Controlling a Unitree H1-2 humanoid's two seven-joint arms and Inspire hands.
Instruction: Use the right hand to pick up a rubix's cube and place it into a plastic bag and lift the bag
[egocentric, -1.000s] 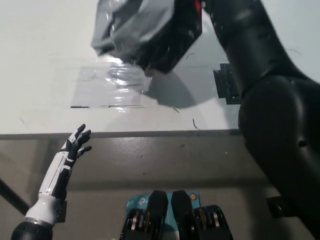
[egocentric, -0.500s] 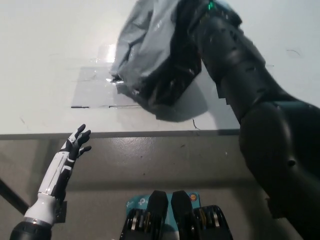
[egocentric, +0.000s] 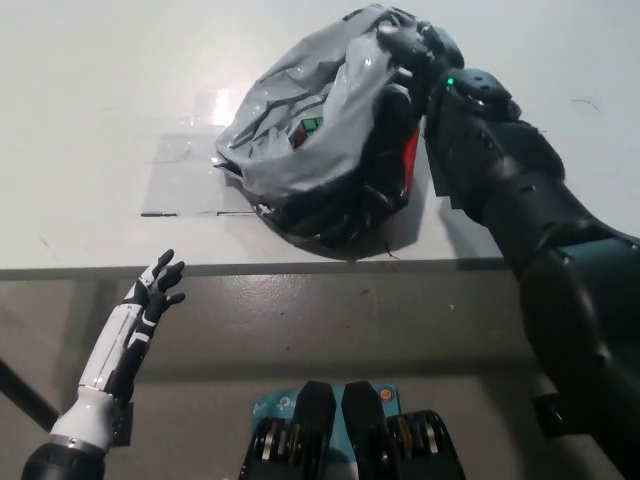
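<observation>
Grey plastic bag (egocentric: 320, 130) is bunched at my right robot hand (egocentric: 420, 50), which is opening to let go of the gathered top of the bag at the upper middle of the head view. Through the crumpled film I can make out small green and red patches, which I take to be the Rubik's cube (egocentric: 305, 130), sitting inside the bag on its left side. A larger red patch shows through lower on the right side; I cannot tell what it belongs to.

As I judge it, the cube is already picked up and bagged, and the bag is now being set down. The bag's underside looks close to the white tabletop (egocentric: 90, 120), with a dark shadow right beneath it near the front edge, so I cannot say for certain whether it is clear of the surface or resting on it.

My left robot hand (egocentric: 152, 290) rests below the tabletop's front edge at the lower left, empty, fingers spread apart.

A flat clear sheet (egocentric: 180, 180) lies on the tabletop just left of the bag. I can read no brand, label or writing anywhere on the bag or the cube.
</observation>
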